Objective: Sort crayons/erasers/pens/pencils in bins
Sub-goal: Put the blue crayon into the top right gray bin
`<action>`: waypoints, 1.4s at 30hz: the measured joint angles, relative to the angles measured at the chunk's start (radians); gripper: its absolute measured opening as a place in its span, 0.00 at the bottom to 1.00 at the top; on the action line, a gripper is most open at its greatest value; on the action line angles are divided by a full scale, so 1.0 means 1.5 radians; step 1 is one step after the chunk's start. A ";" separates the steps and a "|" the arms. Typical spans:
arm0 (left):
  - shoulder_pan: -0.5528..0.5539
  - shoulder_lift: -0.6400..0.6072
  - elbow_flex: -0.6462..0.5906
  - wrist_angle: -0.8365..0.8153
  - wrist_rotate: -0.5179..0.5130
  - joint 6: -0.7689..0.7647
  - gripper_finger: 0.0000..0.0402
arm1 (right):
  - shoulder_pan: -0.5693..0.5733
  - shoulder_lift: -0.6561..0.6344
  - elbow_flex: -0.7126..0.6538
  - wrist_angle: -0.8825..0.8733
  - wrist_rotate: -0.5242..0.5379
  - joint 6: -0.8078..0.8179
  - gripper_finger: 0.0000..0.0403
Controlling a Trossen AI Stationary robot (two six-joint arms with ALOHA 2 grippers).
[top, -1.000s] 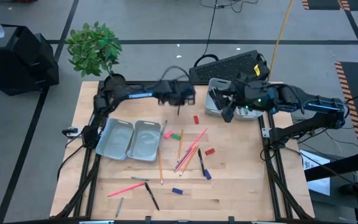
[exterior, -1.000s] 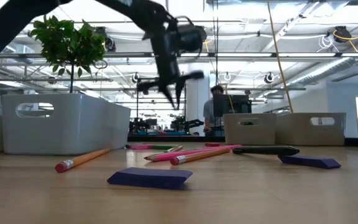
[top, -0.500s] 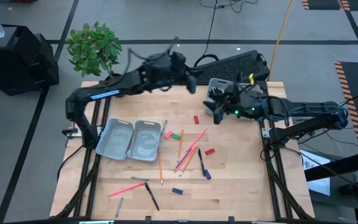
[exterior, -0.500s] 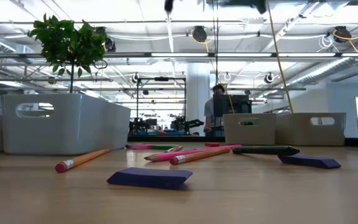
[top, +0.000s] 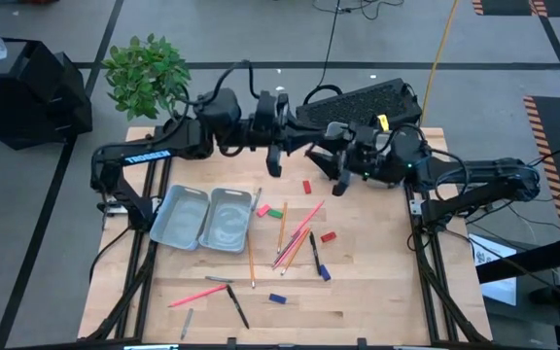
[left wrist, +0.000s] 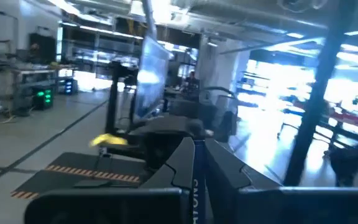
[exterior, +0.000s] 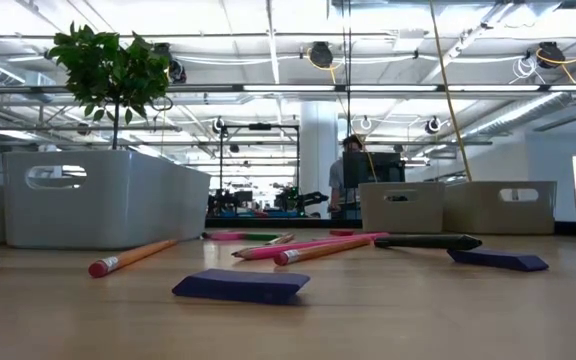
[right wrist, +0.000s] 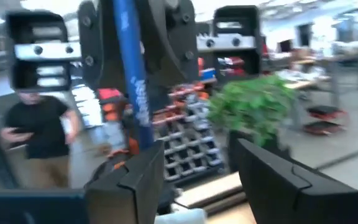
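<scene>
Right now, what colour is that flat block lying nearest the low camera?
The eraser is dark blue-purple, clearest in the low view.

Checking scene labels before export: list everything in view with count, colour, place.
bins: at least two, light grey, left on the table
erasers: five, two red, green, pink, blue, mid-table and front
pencils: several, orange and pink, mid-table and front
black pens: two, mid-table and front
blue pen: one, held
plant: one, green, back-left corner
keyboard: one, black, behind table
person: one, black shirt, background
left gripper: fingers shut on blue pen, above table's back
right gripper: fingers open, facing it
</scene>
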 joint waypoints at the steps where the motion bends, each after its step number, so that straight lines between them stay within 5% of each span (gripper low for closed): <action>1: -0.004 0.000 0.000 0.001 0.002 0.006 0.06 | 0.002 -0.001 0.000 0.005 -0.014 -0.001 0.47; 19: -0.003 0.001 0.000 0.026 0.007 0.040 0.06 | 0.003 -0.002 0.000 -0.018 -0.134 0.001 0.46; 36: -0.009 0.001 0.000 0.025 0.009 0.050 0.06 | 0.003 -0.002 0.000 0.110 -0.169 0.001 0.46; 42: -0.009 0.025 0.000 0.052 0.004 0.061 0.06 | 0.003 -0.002 0.000 0.114 -0.135 0.004 0.39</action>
